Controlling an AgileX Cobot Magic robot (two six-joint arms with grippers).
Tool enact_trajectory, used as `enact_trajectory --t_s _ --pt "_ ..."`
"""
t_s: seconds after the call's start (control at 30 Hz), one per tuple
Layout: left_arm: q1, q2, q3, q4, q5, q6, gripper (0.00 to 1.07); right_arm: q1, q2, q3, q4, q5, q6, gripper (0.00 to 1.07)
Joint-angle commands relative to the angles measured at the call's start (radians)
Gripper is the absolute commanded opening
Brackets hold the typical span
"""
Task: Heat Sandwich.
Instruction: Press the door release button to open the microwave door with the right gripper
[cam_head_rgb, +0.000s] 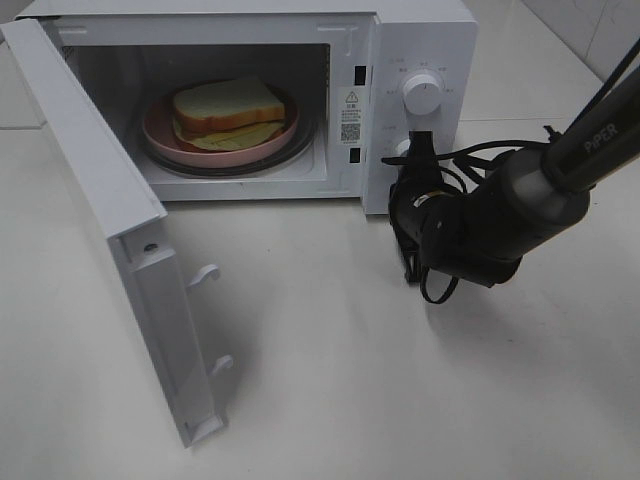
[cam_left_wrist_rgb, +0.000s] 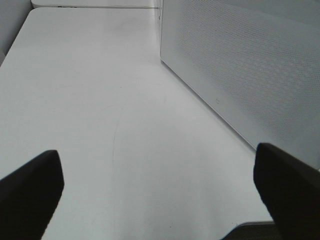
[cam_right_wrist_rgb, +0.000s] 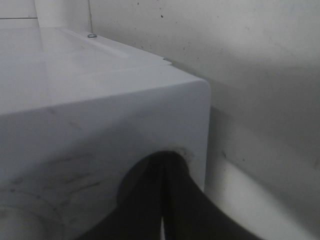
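The sandwich (cam_head_rgb: 228, 108), white bread with tan crust and pale yellow filling, lies on a round pink plate (cam_head_rgb: 160, 135) inside the white microwave (cam_head_rgb: 420, 30). The microwave's door (cam_head_rgb: 110, 200) stands wide open to the left. My right gripper (cam_head_rgb: 414, 152) is shut, its tips against the control panel at the lower knob, which it mostly hides. In the right wrist view the shut right gripper (cam_right_wrist_rgb: 164, 165) presses on the panel near the microwave's right corner. My left gripper (cam_left_wrist_rgb: 156, 152) is open and empty over bare table, beside the outer face of the microwave's open door; the high view does not show it.
The upper knob (cam_head_rgb: 423, 95) on the panel is uncovered. The open door juts toward the table's front left, with two latch hooks (cam_head_rgb: 207, 273) on its inner edge. The right arm (cam_head_rgb: 520, 205) and its cables hang in front of the panel. White tabletop (cam_head_rgb: 350, 380) spreads in front.
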Motion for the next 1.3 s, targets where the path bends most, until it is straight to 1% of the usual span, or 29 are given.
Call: enact_trajectory --t_s 0.03,0.4,0.5,0.7,0.73,0.83,0.87,0.97,1.03,1.13,1.17,1.3 --pt "0.007 -0.007 0.002 0.000 -0.007 0.001 0.98 -0.058 -0.005 -0.112 -0.097 -0.244 -0.014 0.00" --pt "0.007 -0.007 0.002 0.000 -0.007 0.001 0.98 -0.057 -0.005 -0.111 -0.123 -0.222 -0.014 0.00" --pt "0.007 -0.007 0.002 0.000 -0.007 0.001 0.98 -0.056 -0.020 -0.096 -0.121 -0.193 -0.014 0.00" --pt "0.007 -0.007 0.002 0.000 -0.007 0.000 0.98 -0.055 -0.063 -0.036 -0.134 -0.081 -0.013 0.00" --pt "0.007 -0.007 0.002 0.000 -0.007 0.000 0.98 -0.055 -0.071 -0.010 -0.146 -0.043 -0.005 0.00" --pt "0.007 -0.007 0.002 0.000 -0.007 0.000 0.98 -0.055 -0.078 0.014 -0.154 -0.016 0.011 0.00" --pt "0.007 -0.007 0.002 0.000 -0.007 0.000 0.98 -0.055 -0.087 0.042 -0.154 0.003 0.012 0.00" --pt "0.007 -0.007 0.002 0.000 -0.007 0.001 0.98 -0.051 -0.099 0.068 -0.154 0.024 0.010 0.00" --pt "0.007 -0.007 0.002 0.000 -0.007 0.000 0.98 -0.043 -0.129 0.110 -0.156 0.058 -0.001 0.00" --pt "0.007 -0.007 0.002 0.000 -0.007 0.000 0.98 -0.043 -0.143 0.131 -0.177 0.083 -0.003 0.00" --pt "0.007 -0.007 0.002 0.000 -0.007 0.000 0.98 -0.043 -0.159 0.154 -0.200 0.116 -0.001 0.00" --pt "0.007 -0.007 0.002 0.000 -0.007 0.001 0.98 -0.043 -0.187 0.184 -0.210 0.159 -0.003 0.00"
